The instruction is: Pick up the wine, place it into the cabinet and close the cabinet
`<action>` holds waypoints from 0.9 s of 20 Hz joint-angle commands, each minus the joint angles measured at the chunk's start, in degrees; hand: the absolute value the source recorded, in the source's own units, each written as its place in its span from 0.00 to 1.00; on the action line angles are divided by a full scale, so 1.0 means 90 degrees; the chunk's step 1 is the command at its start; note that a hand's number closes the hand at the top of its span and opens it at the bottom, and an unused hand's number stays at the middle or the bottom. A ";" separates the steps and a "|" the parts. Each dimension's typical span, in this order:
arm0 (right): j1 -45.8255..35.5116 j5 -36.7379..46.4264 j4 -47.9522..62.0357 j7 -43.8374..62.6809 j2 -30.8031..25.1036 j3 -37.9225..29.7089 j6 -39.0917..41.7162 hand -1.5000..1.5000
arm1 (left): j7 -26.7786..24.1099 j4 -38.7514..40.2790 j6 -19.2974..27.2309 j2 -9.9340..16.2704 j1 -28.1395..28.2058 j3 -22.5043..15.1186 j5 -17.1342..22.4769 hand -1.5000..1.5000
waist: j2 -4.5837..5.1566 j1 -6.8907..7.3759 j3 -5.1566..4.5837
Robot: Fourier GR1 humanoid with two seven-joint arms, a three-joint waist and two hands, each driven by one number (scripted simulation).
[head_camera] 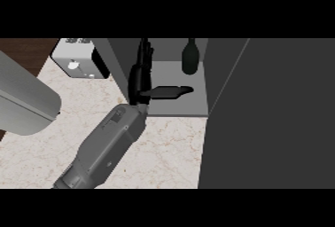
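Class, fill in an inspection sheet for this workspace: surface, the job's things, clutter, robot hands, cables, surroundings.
Surface: pale marbled counter.
Job's things: wine bottle upright inside the cabinet; cabinet door open.
Clutter: grey appliance on the counter, left of the cabinet.
Robot hands: left robot hand inside the cabinet, fingers straight, apart from the wine bottle; right robot hand not seen.
Cables: nothing seen.
Surroundings: dark wood at upper left.

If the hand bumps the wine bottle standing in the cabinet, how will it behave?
The wine bottle stands tall and narrow, so a bump near its neck would likely tip it. Being round, it would probably roll once down.
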 commanded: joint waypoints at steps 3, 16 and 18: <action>0.0320 -0.0363 -0.1274 0.0436 -0.0166 -0.0090 -0.0011 0.00 | 0.0075 -0.1723 0.0107 0.0174 0.1509 -0.0480 -0.0202 0.00 | 0.0016 -0.0013 -0.0001; 0.0230 -0.0298 -0.1651 0.0795 -0.0296 0.0187 -0.0207 0.00 | 0.0326 -0.4902 0.0493 0.0774 0.3977 -0.1496 -0.0705 0.00 | 0.0046 -0.0077 -0.0005; 0.0280 -0.0431 -0.1176 0.0690 -0.0596 0.0082 0.0171 1.00 | 0.0561 -0.5339 0.0756 0.0736 0.4253 -0.1736 -0.0880 0.00 | 0.0063 -0.0082 0.0000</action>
